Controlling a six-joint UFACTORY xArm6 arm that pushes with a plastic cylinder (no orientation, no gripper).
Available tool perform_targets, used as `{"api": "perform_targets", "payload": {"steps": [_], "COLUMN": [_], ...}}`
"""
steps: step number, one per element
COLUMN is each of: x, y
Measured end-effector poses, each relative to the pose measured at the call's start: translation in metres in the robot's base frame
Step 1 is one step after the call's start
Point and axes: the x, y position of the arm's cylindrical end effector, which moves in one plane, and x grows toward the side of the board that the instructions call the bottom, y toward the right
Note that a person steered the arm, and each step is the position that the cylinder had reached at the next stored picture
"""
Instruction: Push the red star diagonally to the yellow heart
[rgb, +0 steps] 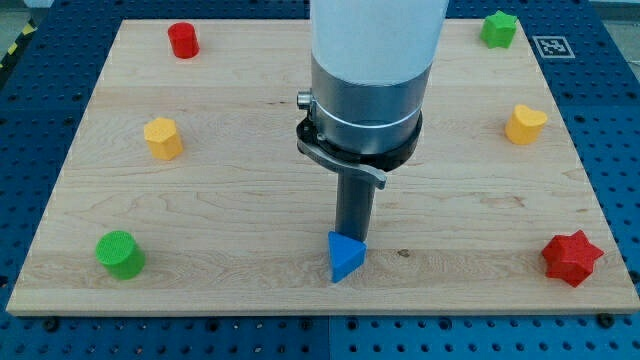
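No fingers on this rig, so nothing to call wide, narrow or holding: only my tip, the lower end of a dark rod, standing at the board's bottom centre with its very end hidden behind the blue triangular block, apparently touching it or just above it in the view. Red star far off toward the view's bottom right corner, well apart from the tip, close to the wooden board's right edge. Yellow heart up the right side, above the star and slightly to the view's left of it. Line from star to heart therefore runs up and a little leftward. Judged from that, contact needed on the star's lower right flank, the side facing the board's corner, which leaves little room between star and edge. Likely route: across to the right, clear of the blue block, around beneath the star, then upward and left. Push not yet begun, star untouched. Elsewhere, well out of the way: red cylinder and yellow block at left, green cylinder bottom left, green block top right.
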Motion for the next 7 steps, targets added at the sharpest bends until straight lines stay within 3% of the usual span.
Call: {"api": "perform_targets", "payload": {"steps": [7], "x": [-0.027], "y": [0.033]}}
